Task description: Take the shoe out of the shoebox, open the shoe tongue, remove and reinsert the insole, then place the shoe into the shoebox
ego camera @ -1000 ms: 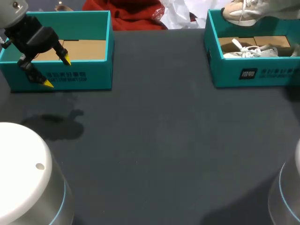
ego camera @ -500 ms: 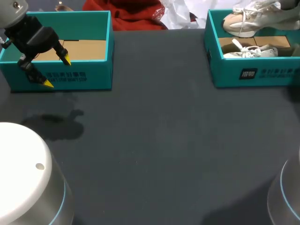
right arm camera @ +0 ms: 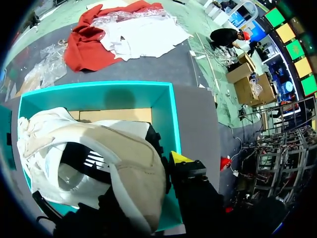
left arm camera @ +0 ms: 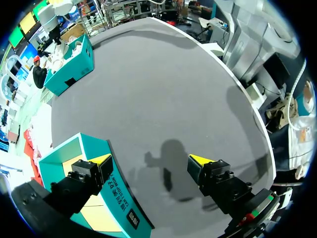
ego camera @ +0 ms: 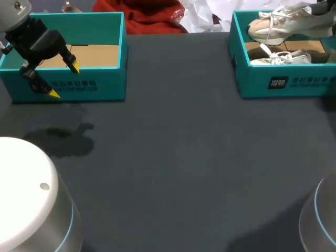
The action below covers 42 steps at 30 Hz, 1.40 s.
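1. Left gripper [ego camera: 64,80]: you find it far to the left of the shoebox [ego camera: 252,86], across the table. Its fingers stand wide apart with nothing between them. One yellow tip is over the cardboard floor of the second box, the other in front of that box's front wall.
2. Second box [ego camera: 105,86]: teal, open-topped, far to the left of the shoebox and in line with it. It shows only a bare cardboard floor.
3. Table [ego camera: 184,157]: dark grey, with the shoebox at its far right.
4. Shoebox: teal, open-topped, with a cardboard floor.
5. Second shoe [ego camera: 281,59]: white and laced, lying on its side inside the shoebox against the front wall.
6. Shoe [ego camera: 283,25]: cream and beige, held above the rear half of the shoebox, toe pointing left.
7. Right gripper [right arm camera: 171,166]: above the shoebox and clamped on the shoe at its heel end. You see one yellow tip against the heel; the other finger is hidden by the shoe.
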{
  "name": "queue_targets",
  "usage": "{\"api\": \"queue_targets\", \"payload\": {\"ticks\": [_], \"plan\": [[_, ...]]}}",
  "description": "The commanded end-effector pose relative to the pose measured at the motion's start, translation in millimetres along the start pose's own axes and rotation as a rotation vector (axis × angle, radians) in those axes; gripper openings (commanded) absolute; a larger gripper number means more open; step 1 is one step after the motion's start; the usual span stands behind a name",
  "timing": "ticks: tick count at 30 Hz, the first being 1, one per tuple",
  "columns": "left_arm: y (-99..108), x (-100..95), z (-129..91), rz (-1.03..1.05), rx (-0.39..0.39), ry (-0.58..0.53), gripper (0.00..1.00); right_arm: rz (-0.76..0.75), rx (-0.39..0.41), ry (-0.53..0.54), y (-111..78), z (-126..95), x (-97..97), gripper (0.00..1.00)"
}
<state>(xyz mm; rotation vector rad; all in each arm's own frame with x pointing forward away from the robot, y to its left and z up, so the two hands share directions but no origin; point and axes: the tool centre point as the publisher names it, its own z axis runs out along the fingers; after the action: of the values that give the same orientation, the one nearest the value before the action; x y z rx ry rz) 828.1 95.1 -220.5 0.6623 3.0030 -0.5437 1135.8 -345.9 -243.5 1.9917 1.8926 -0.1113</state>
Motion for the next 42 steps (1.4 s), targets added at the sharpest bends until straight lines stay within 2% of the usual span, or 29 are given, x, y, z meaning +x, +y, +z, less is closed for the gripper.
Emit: {"api": "queue_targets", "payload": {"ticks": [1, 27, 42], "plan": [[0, 0.4, 0, 0.000, -0.003, 0.000, 1.00, 0.000, 0.000, 0.004, 2.4, 7, 1.1, 0.00], [0, 0.4, 0, 0.000, -0.003, 0.000, 1.00, -0.062, 0.009, 0.051, 15.1, 62, 12.1, 0.00], [0, 0.4, 0, 0.000, -0.003, 0.000, 1.00, -0.050, 0.064, 0.081, 15.0, 89, 20.4, 0.00]]}}
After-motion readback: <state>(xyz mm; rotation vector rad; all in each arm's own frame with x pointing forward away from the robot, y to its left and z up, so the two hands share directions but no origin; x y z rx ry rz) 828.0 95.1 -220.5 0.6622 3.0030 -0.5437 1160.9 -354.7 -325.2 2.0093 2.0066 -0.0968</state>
